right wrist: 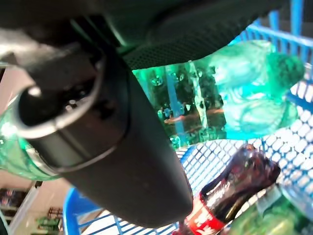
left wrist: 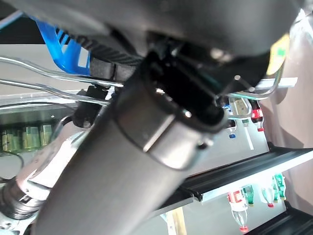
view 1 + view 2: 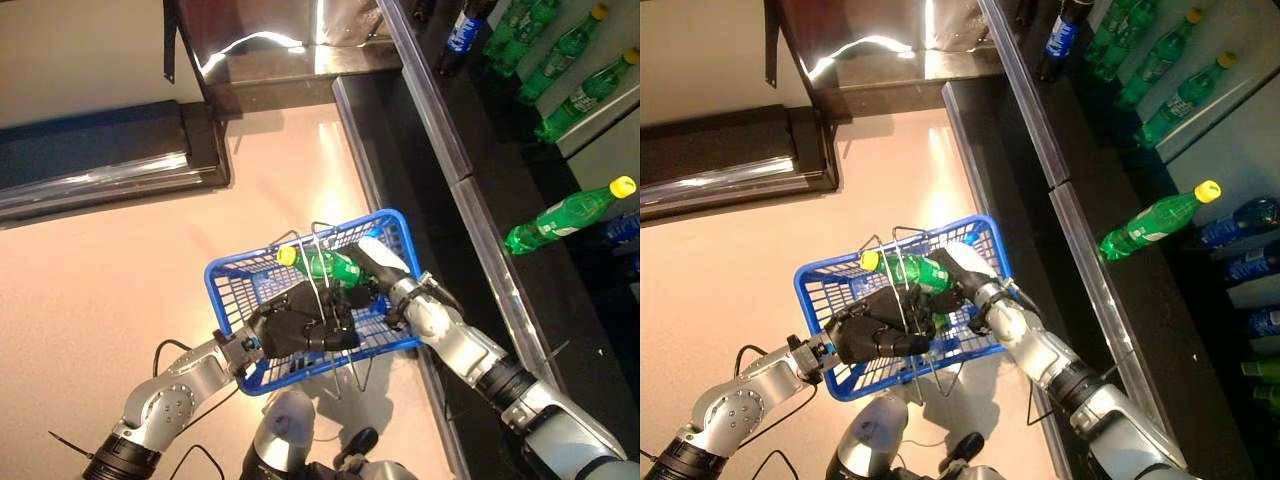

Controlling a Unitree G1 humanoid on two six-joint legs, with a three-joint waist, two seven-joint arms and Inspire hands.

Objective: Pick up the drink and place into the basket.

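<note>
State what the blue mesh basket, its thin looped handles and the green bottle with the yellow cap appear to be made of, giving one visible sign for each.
Blue mesh basket: likely moulded plastic, uniform colour, lattice walls.
Thin looped handles: apparently bare metal wire, silvery and shiny.
Green bottle with the yellow cap: clear tinted plastic, probably; the basket grid shows through it in the right wrist view.

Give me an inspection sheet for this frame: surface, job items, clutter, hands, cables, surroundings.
Surface: pale floor, nothing on it.
Job's things: blue plastic mesh basket; green yellow-capped drink bottle over it.
Clutter: dark red-labelled bottle lying in basket.
Hands: left hand curled on the wire handles; right hand gripping green bottle.
Cables: black ones trailing from the left arm.
Surroundings: black shelves with green bottles on robot's right.
</note>
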